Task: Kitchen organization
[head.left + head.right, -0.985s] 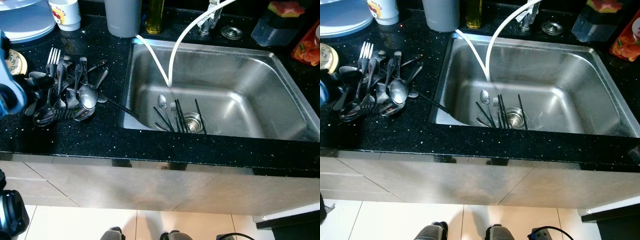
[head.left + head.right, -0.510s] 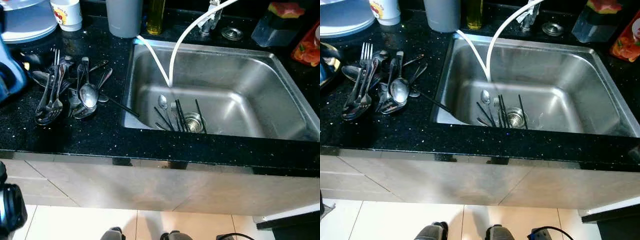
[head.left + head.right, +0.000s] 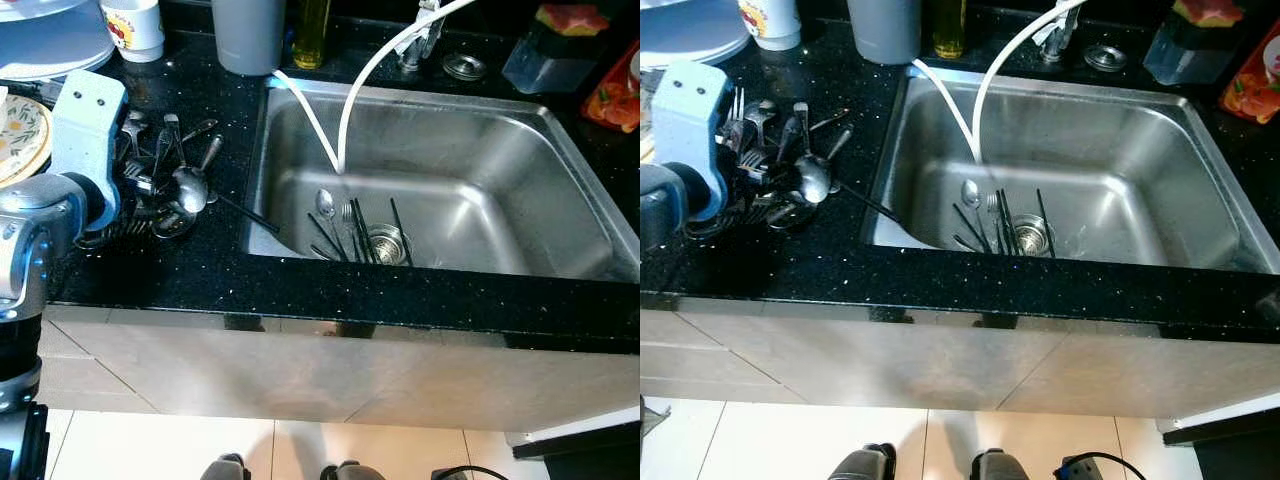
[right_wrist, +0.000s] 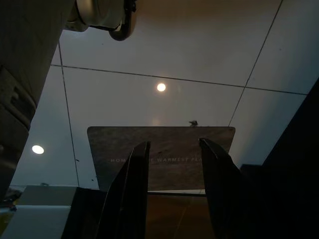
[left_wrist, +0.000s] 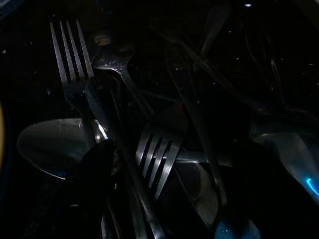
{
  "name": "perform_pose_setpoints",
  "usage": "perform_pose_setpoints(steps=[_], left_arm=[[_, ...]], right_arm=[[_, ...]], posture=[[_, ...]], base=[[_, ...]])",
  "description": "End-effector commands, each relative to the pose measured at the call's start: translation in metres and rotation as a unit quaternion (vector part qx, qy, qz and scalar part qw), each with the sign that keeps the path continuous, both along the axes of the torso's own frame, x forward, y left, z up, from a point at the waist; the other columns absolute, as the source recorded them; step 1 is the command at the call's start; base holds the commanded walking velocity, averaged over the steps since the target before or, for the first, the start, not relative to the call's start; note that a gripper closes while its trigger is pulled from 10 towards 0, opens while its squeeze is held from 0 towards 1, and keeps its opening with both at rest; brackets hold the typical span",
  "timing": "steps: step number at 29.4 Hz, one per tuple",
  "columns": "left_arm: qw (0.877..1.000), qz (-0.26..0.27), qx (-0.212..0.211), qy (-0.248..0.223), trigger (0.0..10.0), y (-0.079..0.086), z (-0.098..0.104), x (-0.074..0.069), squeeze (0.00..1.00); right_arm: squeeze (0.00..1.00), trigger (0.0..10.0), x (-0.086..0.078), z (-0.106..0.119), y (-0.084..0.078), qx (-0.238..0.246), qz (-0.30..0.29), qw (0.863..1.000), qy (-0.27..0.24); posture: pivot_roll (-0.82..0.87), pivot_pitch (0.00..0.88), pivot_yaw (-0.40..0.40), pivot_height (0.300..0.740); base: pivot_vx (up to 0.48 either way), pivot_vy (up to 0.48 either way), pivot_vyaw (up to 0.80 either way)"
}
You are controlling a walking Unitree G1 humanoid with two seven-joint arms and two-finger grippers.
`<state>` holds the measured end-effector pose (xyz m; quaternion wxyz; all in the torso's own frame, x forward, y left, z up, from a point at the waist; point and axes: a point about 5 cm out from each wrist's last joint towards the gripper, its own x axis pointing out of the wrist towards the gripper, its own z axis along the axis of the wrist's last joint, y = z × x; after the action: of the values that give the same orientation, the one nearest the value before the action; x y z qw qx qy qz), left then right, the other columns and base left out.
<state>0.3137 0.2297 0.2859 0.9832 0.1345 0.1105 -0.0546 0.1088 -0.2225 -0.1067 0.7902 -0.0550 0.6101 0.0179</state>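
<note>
Cutlery pile (image 3: pixel 165 185): forks and spoons heaped on the black counter (image 3: pixel 200 270), near its left end, just beside the left rim of the sink (image 3: pixel 560 130). Left gripper (image 3: pixel 135 185) is down at the pile, its pale blue wrist block covering the pile's left part. In the left wrist view a fork (image 5: pixel 70 59), a second fork (image 5: pixel 157 157) and a large spoon bowl (image 5: pixel 50 144) lie crossed in the dark; one black finger (image 5: pixel 94 174) sits against them. Cannot tell whether the fingers are apart or closed on anything.

A black chopstick (image 3: pixel 245 213) runs from the pile toward the sink's left rim. Along the counter's back edge stand a white cup (image 3: pixel 133 25), a grey tumbler (image 3: pixel 245 35) and an oil bottle (image 3: pixel 310 30).

Sink floor, by the drain (image 3: pixel 385 243): a spoon (image 3: pixel 325 205), a fork, several black chopsticks (image 3: pixel 362 235). A white hose (image 3: pixel 360 80) hangs into the basin.

Right gripper (image 4: pixel 172 189): hanging idle over the tiled floor, fingers spread with a gap between them, holding nothing.
</note>
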Motion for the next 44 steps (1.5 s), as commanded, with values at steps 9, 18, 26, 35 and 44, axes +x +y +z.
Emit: perform_pose_setpoints(steps=[9, 18, 26, 35, 44], left_arm=[[1.000, 0.017, 0.020, 0.017, 5.7, 0.003, -0.007, -0.003, 0.00], [0.998, 0.040, -0.037, 0.028, 0.2, 0.009, -0.013, -0.004, 0.00], [0.994, 0.057, -0.074, 0.052, 10.0, 0.014, -0.027, -0.006, 0.00], [0.995, 0.063, -0.065, 0.029, 10.0, 0.013, -0.020, -0.004, 0.00], [0.993, 0.098, -0.063, -0.014, 10.0, 0.019, -0.002, -0.008, 1.00]], right_arm=[[0.00, 10.0, -0.011, -0.003, 0.000, -0.002, -0.001, 1.000, 0.018], [0.00, 10.0, -0.011, -0.002, -0.002, -0.004, 0.000, 1.000, 0.017], [0.00, 10.0, -0.010, -0.002, -0.003, -0.006, 0.003, 1.000, 0.017], [0.00, 10.0, -0.010, -0.001, -0.005, -0.008, 0.003, 1.000, 0.016], [0.00, 10.0, -0.009, -0.001, -0.005, -0.008, 0.006, 1.000, 0.015]], posture=[[0.11, 0.167, -0.069, 0.740], [0.11, 0.168, -0.071, 0.740], [0.11, 0.170, -0.077, 0.740], [0.11, 0.165, -0.077, 0.740], [0.11, 0.159, -0.077, 0.740]], base=[[0.000, 0.000, 0.00], [0.000, 0.000, 0.00], [0.000, 0.000, 0.00], [0.000, 0.000, 0.00], [0.000, 0.000, 0.00]])
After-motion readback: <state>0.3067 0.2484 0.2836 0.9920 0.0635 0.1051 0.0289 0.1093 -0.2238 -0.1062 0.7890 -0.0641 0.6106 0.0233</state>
